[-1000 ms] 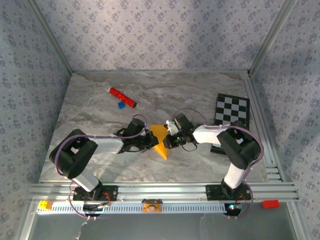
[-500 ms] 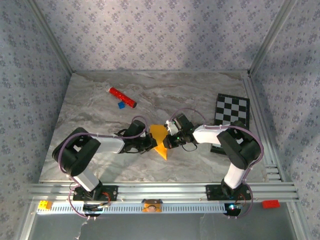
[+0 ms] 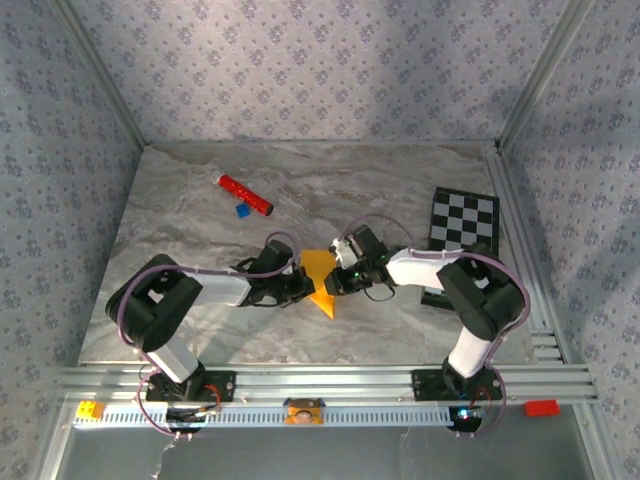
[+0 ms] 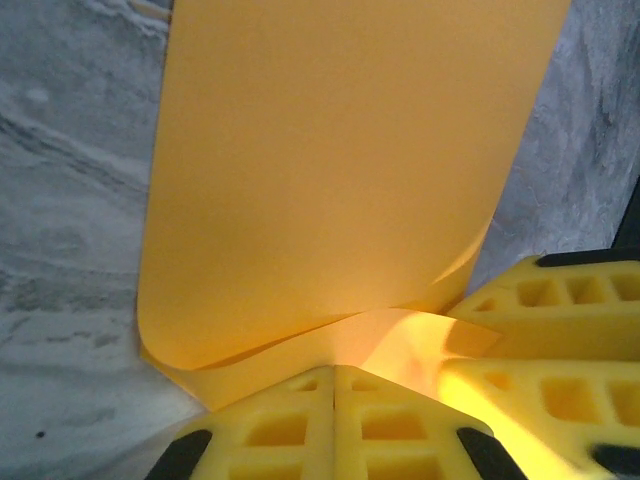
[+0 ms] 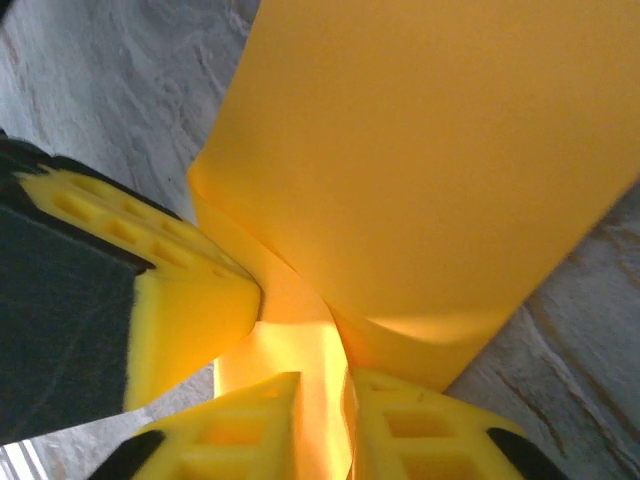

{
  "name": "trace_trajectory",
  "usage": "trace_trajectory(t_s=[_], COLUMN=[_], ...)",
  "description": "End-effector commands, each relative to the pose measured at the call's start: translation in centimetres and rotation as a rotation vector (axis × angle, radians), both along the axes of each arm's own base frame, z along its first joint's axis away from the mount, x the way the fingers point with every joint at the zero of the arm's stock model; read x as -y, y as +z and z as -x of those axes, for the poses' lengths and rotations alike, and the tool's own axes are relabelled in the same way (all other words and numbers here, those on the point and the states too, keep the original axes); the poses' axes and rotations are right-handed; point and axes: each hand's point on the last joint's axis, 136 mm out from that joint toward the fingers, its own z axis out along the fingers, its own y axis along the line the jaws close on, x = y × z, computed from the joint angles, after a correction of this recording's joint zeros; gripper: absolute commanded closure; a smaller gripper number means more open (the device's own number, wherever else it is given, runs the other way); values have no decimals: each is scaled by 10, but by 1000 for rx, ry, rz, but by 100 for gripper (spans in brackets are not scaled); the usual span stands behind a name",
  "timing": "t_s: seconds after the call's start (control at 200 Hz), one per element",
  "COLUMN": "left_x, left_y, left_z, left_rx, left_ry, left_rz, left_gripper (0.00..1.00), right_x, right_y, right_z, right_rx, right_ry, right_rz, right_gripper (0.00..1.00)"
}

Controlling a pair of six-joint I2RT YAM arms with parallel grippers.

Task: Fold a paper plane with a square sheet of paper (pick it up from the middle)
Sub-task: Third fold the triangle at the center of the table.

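At the centre of the top view, my left gripper (image 4: pixel 334 385) stays clamped on the creased square sheet of paper (image 3: pixel 318 270), while my right gripper (image 5: pixel 322 392) has just eased slightly apart, probably letting go to regrip.

Right gripper (image 5: pixel 322 378) jaws parted slightly around square sheet of paper (image 5: pixel 430 150); left gripper (image 3: pixel 296 285) nudged closer.

- square sheet of paper (image 3: pixel 318 268): plain orange-yellow
- tabletop (image 3: pixel 190 240): grey marble, paler veins
- checkered board (image 3: pixel 464 222), right edge: black-and-white squares
- cylinder (image 3: pixel 246 196), far-left area: red, white end
- small block (image 3: pixel 241 211) beside it: blue
- walls (image 3: pixel 320 70): pale lilac, floral print
- left gripper (image 4: pixel 335 372), right gripper (image 5: pixel 320 385): yellow fingers, black backing
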Motion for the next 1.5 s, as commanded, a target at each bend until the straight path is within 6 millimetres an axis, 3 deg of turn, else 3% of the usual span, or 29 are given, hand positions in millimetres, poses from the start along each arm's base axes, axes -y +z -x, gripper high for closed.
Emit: trace_trajectory(t_s=[0.0,0.175,0.335,0.48,0.82,1.114,1.494], left_x=[-13,-13,-13,-13,-12,-13,-15], left_y=[-21,-22,-22,-21,-23,-22,-24], left_z=[9,9,9,9,11,11,10], left_rx=[-40,-41,-38,-35,-43,-38,-36], left_ry=[0,-2,1,-3,-6,-2,3], left_rz=[-95,-104,-106,-105,-105,-103,-114], left_gripper=[99,99,99,99,99,99,99], right_x=[8,8,-15,-31,-38,-31,-18], right_y=[29,52,58,45,17,-5,-18], right_z=[-15,-3,26,43,48,51,63], right_rx=[23,-12,-104,-138,-162,-194,-212], right_ry=[-67,-51,58,104,110,91,77], right_rz=[-14,-103,-175,-138,-22,39,80], right_gripper=[71,64,80,91,95,96,96])
